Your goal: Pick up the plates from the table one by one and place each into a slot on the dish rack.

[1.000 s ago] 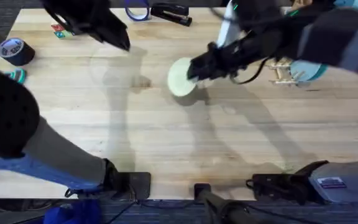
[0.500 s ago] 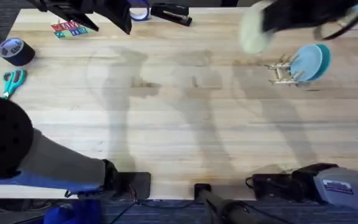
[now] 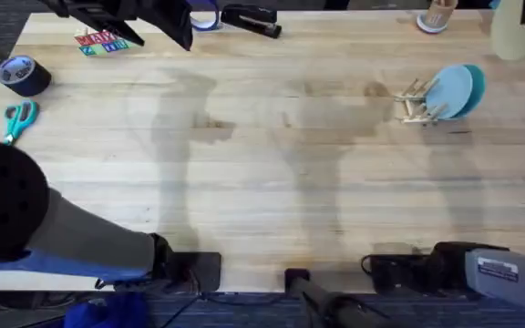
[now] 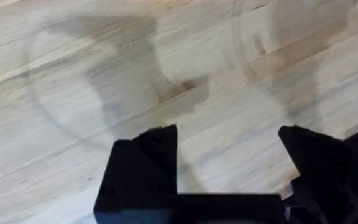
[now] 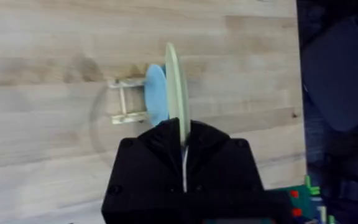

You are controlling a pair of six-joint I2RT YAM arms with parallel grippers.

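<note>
At two o'clock above the surface (image 3: pixel 262 191), the right hand (image 5: pixel 183 142) clamps the cream plate (image 5: pixel 174 87); the left hand (image 4: pixel 227 140) gapes wide.

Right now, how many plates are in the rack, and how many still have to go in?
Two are done: the blue plate and the teal plate stand upright in the wooden rack. The third one, the cream plate, is in hand, pinched on edge by the right gripper above the rack. What's left is lowering it into a free slot and letting go. The left gripper is open and holds nothing.
</note>
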